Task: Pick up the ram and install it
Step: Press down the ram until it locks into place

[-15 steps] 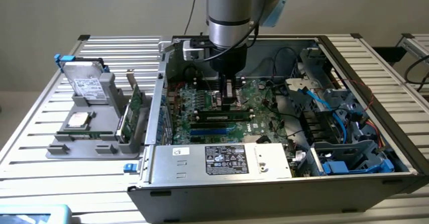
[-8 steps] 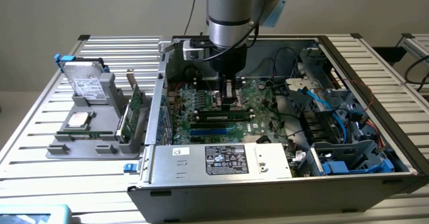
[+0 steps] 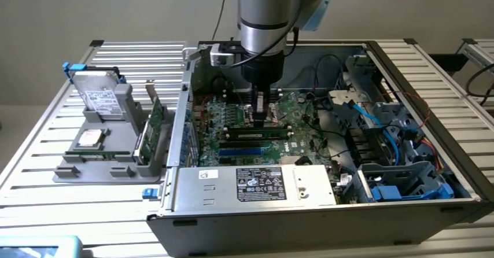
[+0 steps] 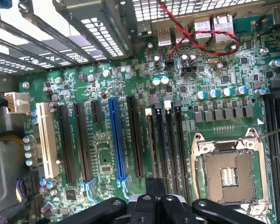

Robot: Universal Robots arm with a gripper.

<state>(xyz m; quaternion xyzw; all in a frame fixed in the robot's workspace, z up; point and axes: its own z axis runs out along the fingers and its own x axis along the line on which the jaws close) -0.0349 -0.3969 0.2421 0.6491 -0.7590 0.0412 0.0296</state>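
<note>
The ram [image 3: 258, 135], a narrow green stick with black chips, lies along a slot on the motherboard [image 3: 301, 110] inside the open computer case. My gripper [image 3: 263, 118] hangs straight down just behind and above the stick's middle. Its fingers are shut together with nothing between them. Whether the tips touch the ram's top edge I cannot tell. In the wrist view my gripper [image 4: 155, 192] reaches over a group of long black slots [image 4: 165, 140] next to the empty processor socket [image 4: 228, 175].
A grey power supply box [image 3: 255, 183] sits at the case's front. Blue cables [image 3: 371, 119] and a drive cage [image 3: 401, 180] crowd the exterior view's right. Outside the case, a grey tray [image 3: 85, 168] holds a hard drive [image 3: 100, 96] and a green expansion card [image 3: 154, 119].
</note>
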